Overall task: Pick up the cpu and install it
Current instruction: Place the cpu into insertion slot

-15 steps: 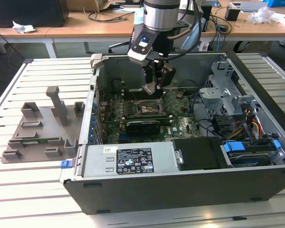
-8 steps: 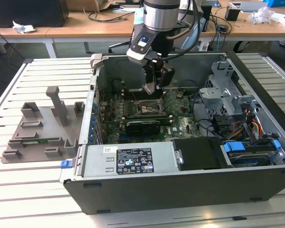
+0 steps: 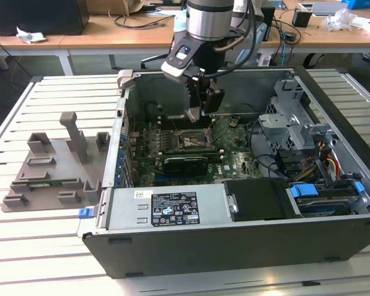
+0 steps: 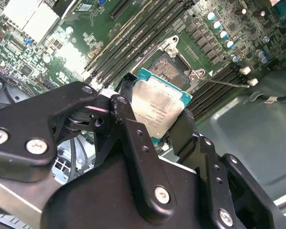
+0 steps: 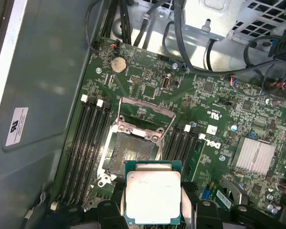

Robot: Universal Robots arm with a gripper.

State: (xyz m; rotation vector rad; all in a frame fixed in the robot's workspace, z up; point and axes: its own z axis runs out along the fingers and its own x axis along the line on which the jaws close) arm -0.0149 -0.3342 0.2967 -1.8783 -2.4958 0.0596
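Exterior view, case: an open computer case (image 3: 234,246) is laid on its side on a slatted table (image 3: 49,259), so that the motherboard (image 3: 234,151) is exposed from above.
Exterior view, gripper: the gripper (image 3: 196,115) is lowered inside the case near its far wall, just above the socket (image 3: 194,140) at the middle of the board.
Exterior view, tray: a grey plastic tray (image 3: 49,166) with upright blocks is set on the table beside the case, toward the exterior view's left edge.
Second wrist view, jaws: they are closed on the cpu (image 4: 159,107), which is pinched by two opposite edges between the black fingers (image 4: 133,138), probably so that its underside is kept free.
Second wrist view, cpu: it is held flat, silver top up, clear of the socket (image 4: 170,67).
First wrist view, socket: the socket (image 5: 128,157) is empty, and its load frame (image 5: 145,114) is swung up, which is judged to leave the way open.
First wrist view, cpu: the cpu (image 5: 153,195) is suspended at one edge of the socket, offset from its centre, with its sides turned slightly from the socket's. It is not yet seated.
First wrist view, surroundings: the socket is flanked on both sides by memory slots (image 5: 88,138).
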